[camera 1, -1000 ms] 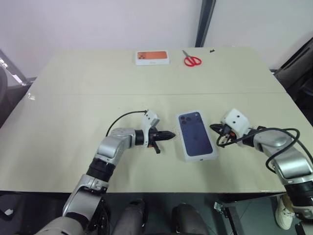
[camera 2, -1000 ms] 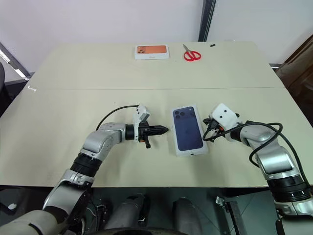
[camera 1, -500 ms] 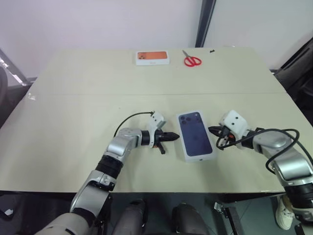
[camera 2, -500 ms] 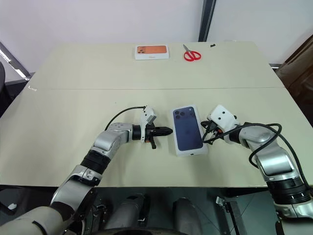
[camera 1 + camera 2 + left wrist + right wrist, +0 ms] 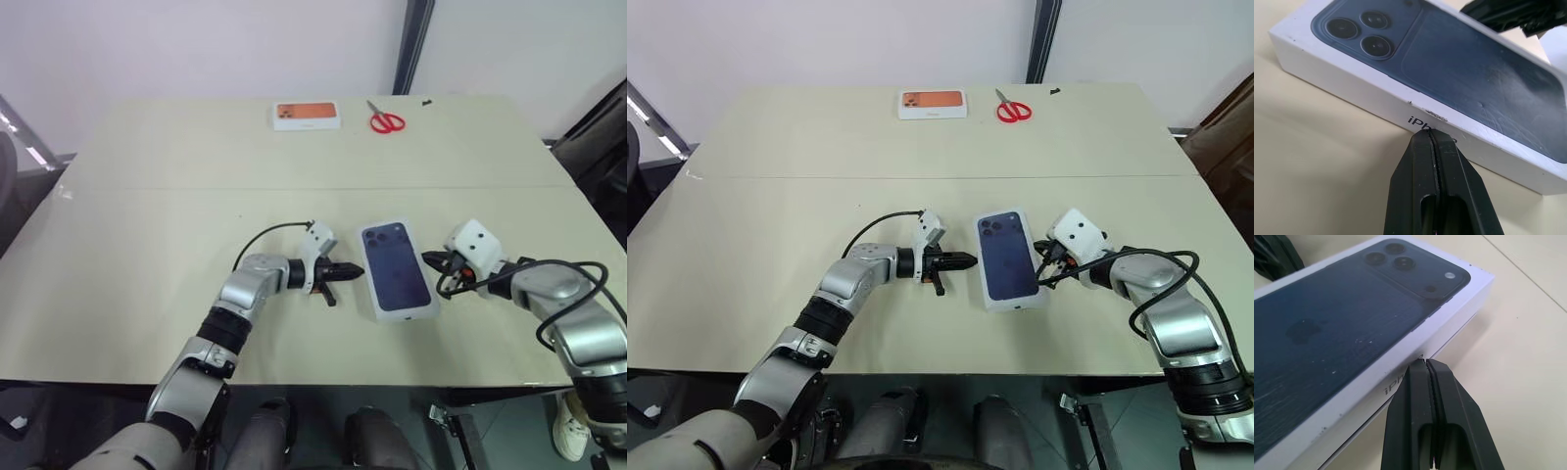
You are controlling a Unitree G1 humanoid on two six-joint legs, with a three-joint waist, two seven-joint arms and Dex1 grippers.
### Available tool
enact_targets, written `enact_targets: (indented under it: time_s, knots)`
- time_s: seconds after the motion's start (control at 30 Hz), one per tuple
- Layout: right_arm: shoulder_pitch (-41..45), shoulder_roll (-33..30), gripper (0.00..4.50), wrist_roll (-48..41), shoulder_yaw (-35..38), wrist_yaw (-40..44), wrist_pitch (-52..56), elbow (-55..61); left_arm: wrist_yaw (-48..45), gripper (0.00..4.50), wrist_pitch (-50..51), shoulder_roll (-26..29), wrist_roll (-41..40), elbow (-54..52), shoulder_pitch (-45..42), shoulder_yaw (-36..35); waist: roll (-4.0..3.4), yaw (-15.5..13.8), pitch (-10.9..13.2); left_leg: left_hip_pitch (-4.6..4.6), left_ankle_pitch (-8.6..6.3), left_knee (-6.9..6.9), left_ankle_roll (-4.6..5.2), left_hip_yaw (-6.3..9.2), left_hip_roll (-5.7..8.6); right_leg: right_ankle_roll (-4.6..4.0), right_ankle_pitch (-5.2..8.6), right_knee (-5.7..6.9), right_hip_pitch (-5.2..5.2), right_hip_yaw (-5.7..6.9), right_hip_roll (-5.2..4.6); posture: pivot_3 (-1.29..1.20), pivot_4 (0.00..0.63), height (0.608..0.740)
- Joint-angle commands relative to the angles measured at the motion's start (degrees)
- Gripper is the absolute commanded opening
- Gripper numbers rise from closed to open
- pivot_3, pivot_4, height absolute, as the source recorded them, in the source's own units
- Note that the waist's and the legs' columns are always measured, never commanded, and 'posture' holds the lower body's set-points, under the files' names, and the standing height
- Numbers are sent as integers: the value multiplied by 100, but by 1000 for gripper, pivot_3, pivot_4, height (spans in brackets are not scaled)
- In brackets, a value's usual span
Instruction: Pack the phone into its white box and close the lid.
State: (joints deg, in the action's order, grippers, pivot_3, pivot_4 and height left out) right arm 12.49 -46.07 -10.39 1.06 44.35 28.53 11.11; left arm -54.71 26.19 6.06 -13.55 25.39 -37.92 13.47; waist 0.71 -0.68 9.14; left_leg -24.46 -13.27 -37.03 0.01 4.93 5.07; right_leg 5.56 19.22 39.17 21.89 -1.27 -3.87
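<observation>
The lid [image 5: 397,279], white with a dark blue phone printed on top, lies flat in the middle of the table, near the front. It covers the white box, and the phone is hidden. My left gripper [image 5: 351,273] is shut, lying low and pointing at the lid's left long side; in the left wrist view its tip [image 5: 1430,133] sits right at the printed side wall. My right gripper [image 5: 428,258] is shut too, its tip [image 5: 1423,363] at the lid's right long side. Neither holds anything.
A white box with an orange picture [image 5: 306,115] and red scissors [image 5: 385,121] lie near the table's far edge. A seam [image 5: 147,189] crosses the tabletop. Black cables loop off both wrists, and the table's front edge is close behind both grippers.
My left gripper has slid to the right, up to the lid's left side. The right gripper has stayed where it was, and the lid lies much as before.
</observation>
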Motion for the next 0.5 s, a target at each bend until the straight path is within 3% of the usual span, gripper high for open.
enact_targets:
  time_s: [0.03,0.5]
  knots:
    - [16,-7,39,-50,83,54,-83,234,-43,0,-28,-109,-185,-380,-109,-107,0,1,0,0,0,0,0,0,0,0,0,0,0,0,0,0,150,734]
    - [-168,-47,39,150,138,8,-265,164,14,0,-35,-195,-39,-408,-2,37,0,-5,0,0,0,-1,0,0,0,0,0,0,-1,0,0,0,150,734]
